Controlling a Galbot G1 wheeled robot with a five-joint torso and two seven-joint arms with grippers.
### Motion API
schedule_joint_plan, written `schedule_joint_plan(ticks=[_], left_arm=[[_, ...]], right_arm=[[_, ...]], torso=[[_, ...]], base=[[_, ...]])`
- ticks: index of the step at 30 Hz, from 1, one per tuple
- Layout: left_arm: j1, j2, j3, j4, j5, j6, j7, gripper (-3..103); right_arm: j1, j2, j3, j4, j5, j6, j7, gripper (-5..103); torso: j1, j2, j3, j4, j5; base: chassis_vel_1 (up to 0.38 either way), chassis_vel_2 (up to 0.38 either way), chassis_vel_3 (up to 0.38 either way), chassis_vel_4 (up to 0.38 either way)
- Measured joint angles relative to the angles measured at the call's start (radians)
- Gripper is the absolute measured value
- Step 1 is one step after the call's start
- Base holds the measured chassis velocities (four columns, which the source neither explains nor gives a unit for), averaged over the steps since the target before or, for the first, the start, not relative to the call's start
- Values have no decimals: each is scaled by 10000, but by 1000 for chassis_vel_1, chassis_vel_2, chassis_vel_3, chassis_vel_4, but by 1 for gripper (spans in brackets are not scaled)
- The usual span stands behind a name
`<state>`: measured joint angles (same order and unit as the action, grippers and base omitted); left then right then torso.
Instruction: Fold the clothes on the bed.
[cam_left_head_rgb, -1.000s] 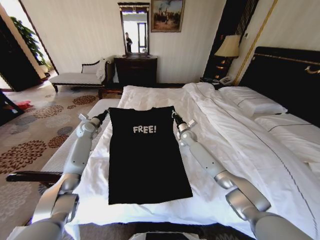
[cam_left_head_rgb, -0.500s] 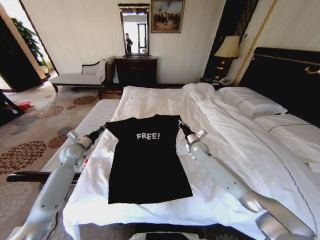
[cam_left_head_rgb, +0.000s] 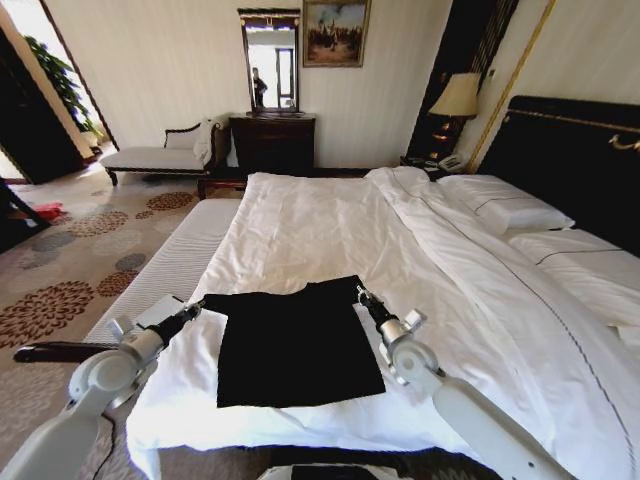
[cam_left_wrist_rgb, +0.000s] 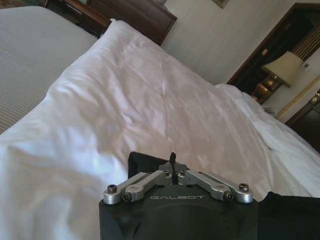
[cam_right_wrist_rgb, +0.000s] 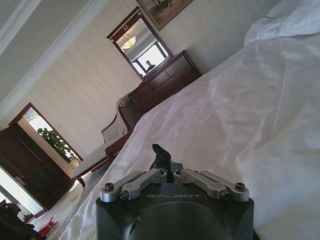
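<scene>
Folding the black T-shirt (cam_left_head_rgb: 295, 340) near the foot edge of the bed (cam_left_head_rgb: 330, 215).
Left gripper (cam_left_head_rgb: 198, 304) and right gripper (cam_left_head_rgb: 362, 296) each pinch a corner of the edge being folded over, fingers closed on cloth.

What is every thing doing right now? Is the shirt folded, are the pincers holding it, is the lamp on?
black T-shirt: bottom lying on the bed, top half being folded down over it, lettering hidden.
left pincer: shut on one corner of the T-shirt.
right pincer: shut on the T-shirt's other corner.
bed: made, white duvet a bit wrinkled.
pillows: lying flat by the headboard.
lamp: cannot tell if lit.
</scene>
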<state>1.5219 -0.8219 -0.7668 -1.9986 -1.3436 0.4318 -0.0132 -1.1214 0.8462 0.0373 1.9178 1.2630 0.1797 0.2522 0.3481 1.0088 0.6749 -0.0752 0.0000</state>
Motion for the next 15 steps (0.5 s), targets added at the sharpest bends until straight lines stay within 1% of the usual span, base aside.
schedule_joint_plan(ticks=[1, 5, 12, 15], left_arm=[[0, 0, 0, 0, 0, 0, 0, 0], [646, 158, 10, -297, 454, 10, -61, 0], [1284, 218, -214, -494, 686, 177, 110, 0], [1591, 295, -328, -546, 882, 492, 179, 0]], right_arm=[[0, 0, 0, 0, 0, 0, 0, 1], [-1090, -138, 300, 502, -182, 90, 40, 1], [-1817, -214, 536, 677, -313, 162, 87, 1], [-1967, -371, 537, 754, -120, 175, 272, 1]], torso=[[0, 0, 0, 0, 0], [2, 0, 0, -3, 1], [0, 0, 0, 1, 0], [2, -1, 2, 0, 0]], base=[[0, 0, 0, 0], [0, 0, 0, 0], [0, 0, 0, 0], [0, 0, 0, 0]])
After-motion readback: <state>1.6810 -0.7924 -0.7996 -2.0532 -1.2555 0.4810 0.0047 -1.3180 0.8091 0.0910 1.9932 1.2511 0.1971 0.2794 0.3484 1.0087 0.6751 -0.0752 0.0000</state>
